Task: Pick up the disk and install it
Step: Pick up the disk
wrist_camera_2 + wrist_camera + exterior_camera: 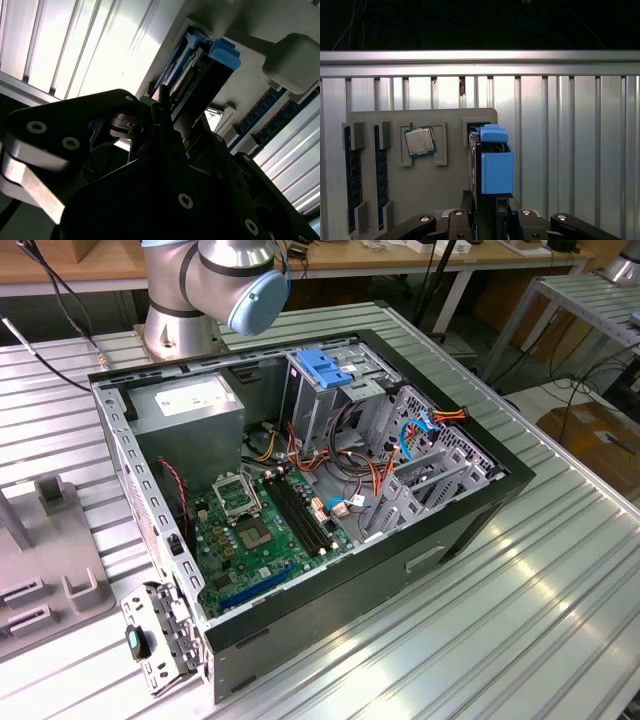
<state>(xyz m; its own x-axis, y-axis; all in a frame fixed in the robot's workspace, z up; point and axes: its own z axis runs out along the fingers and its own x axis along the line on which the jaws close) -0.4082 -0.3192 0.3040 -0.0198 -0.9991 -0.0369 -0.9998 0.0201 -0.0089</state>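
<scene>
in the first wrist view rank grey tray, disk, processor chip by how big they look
Grey tray, largest.
Disk, though it stands closer to the camera, which may flatter it.
Processor chip, smallest.

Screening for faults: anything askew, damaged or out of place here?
One thing stands out. The disk stands upright in its slot of the grey holder, the processor lies askew in its holder, and the memory sticks sit straight.
</scene>
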